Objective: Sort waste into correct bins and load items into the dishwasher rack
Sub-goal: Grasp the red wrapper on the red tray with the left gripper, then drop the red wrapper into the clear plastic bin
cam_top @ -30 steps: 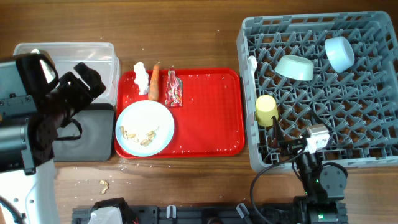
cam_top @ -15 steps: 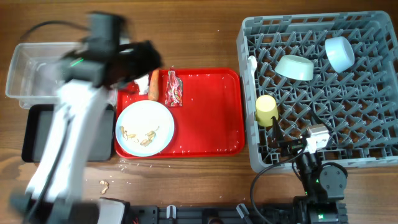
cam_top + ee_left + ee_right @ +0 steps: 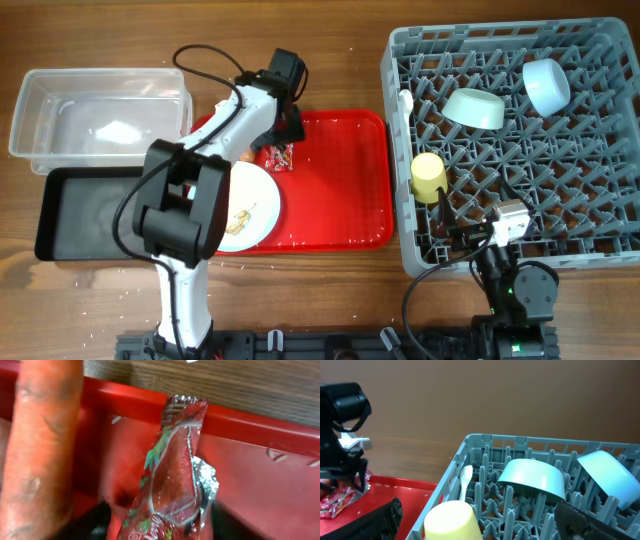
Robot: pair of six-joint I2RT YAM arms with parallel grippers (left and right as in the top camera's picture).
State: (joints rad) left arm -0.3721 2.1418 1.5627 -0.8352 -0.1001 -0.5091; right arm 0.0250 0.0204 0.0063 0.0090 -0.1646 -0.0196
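Left claw (image 3: 282, 138) is down on the red tray (image 3: 340, 190), jaws either side of the snack wrapper (image 3: 175, 475); whether they grip it cannot be told. The carrot (image 3: 40, 445) lies just beside the wrapper. Right claw (image 3: 458, 228) stands open and empty at the near edge of the dishwasher rack (image 3: 600, 150).

Right wrist view. The dark fingers (image 3: 379, 520) of the right gripper (image 3: 477, 510) stand wide apart at the lower edge. Beyond them, the grey dishwasher rack (image 3: 485, 450) holds a yellow cup (image 3: 451, 521), a white spoon (image 3: 465, 476) upright at its wall, a mint-green bowl (image 3: 532, 476) and a light blue bowl (image 3: 606, 477), both tilted. At far left, the left gripper (image 3: 354, 482) touches a snack wrapper (image 3: 337, 497) on the red tray (image 3: 405, 487).
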